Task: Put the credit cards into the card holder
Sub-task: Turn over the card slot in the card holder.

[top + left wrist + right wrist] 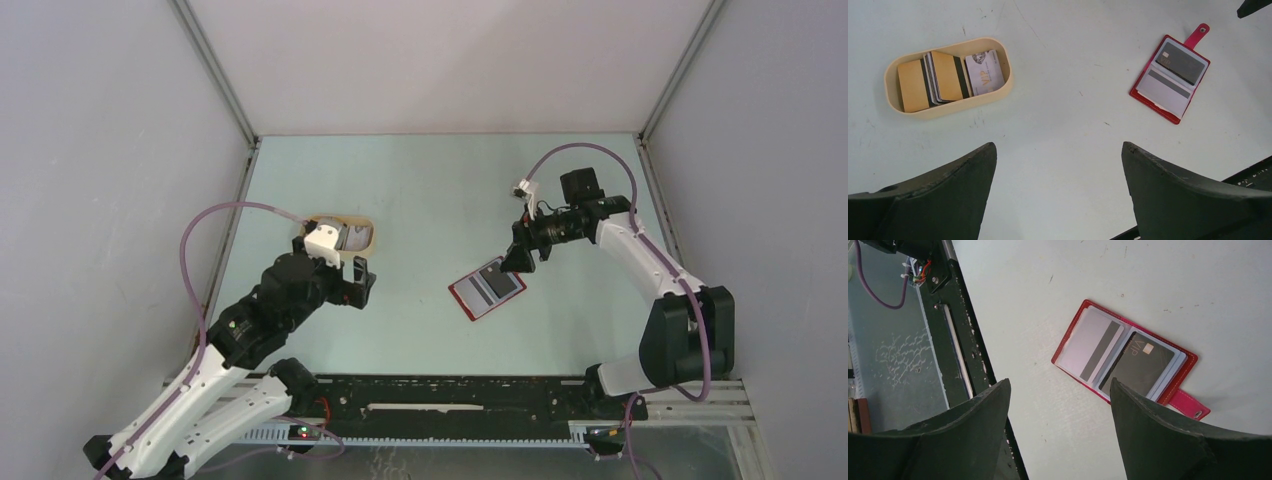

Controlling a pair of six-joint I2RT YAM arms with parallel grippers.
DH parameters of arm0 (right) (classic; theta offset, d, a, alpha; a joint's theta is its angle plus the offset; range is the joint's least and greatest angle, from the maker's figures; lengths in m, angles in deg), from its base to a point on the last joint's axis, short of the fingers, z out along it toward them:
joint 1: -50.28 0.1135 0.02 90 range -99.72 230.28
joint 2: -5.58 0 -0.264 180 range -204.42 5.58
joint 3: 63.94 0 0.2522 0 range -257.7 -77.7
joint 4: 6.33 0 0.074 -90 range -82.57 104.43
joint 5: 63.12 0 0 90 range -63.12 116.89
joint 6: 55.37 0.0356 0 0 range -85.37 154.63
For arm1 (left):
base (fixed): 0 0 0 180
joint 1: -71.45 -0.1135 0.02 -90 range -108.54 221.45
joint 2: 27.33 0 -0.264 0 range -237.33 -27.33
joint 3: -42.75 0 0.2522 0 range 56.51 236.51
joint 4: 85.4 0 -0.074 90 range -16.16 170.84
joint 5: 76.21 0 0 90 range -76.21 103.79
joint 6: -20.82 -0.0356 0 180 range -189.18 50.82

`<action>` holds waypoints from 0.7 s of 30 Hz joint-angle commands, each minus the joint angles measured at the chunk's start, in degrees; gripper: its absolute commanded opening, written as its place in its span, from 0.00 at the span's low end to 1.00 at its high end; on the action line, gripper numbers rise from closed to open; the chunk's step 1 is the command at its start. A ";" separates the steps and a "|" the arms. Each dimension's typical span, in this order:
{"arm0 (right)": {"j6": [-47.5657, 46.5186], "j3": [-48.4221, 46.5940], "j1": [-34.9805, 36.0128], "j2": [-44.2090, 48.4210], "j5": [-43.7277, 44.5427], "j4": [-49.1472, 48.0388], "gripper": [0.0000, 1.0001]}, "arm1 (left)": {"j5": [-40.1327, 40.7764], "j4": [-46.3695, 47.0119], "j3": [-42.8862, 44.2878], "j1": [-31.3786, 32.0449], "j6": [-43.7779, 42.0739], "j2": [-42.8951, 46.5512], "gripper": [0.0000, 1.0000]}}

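Left hand (pixel 1058 146) spread wide, empty, near tray (pixel 923 111) of credit cards (pixel 948 75); right hand (pixel 1059 382) likewise, above opened card holder (pixel 1124 357) on worktop (pixel 1073 50).

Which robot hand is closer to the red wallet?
Right. The right gripper hovers just past the red wallet's far right corner. The left gripper sits well off to the wallet's left, beside the tan tray.

Table (pixel 1073 130) bare btwn tan tray (pixel 948 107) & open card holder (pixel 1170 80); right end effector (pixel 515 260) crowds holder's far end.
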 commanded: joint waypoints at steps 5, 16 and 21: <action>1.21 -1.73 -0.15 -1.00 2.38 0.14 0.81 | 0.62 0.61 -0.81 -0.56 -1.10 0.37 1.00; 3.42 -1.73 0.19 -5.00 3.96 -0.83 0.79 | 0.35 0.61 -0.91 -0.58 -1.00 0.28 1.00; 4.40 -1.73 0.55 -6.13 4.89 -1.22 0.78 | 0.39 0.61 -0.87 -0.67 -1.00 0.19 1.00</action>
